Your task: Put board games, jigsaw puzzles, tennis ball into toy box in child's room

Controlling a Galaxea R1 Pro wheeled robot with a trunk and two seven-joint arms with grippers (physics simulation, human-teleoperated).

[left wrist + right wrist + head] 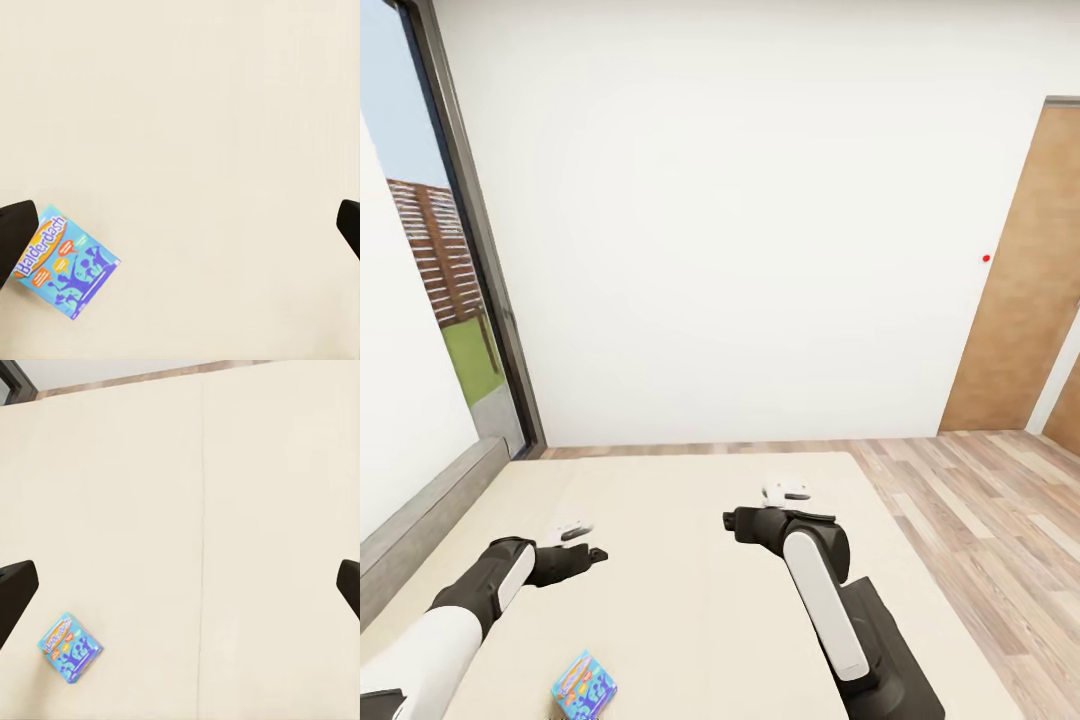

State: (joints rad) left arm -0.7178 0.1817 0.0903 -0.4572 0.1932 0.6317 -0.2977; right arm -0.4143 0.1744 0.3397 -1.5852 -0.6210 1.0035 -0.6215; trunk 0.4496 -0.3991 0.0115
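Both grippers hang over the bed [690, 600] with nothing in them. The left gripper [596, 551] and right gripper [730, 520] each have their fingers spread wide; in the wrist views only the dark fingertips [16, 229] poke in from the edges, far apart. Both forearms reach forward from bent elbows, held above the mattress.

The small blue board game [584, 687] lies flat on the bed, near the left arm and touching neither gripper. The left wrist view gives the "Balderdash" lettering on the box [66, 261]; the head view is too small for that. The right wrist view has the mattress seam [202, 547].

The head view adds a window [450, 250], a wooden door [1025, 280] cut off at the edge, and plank floor [980, 500].
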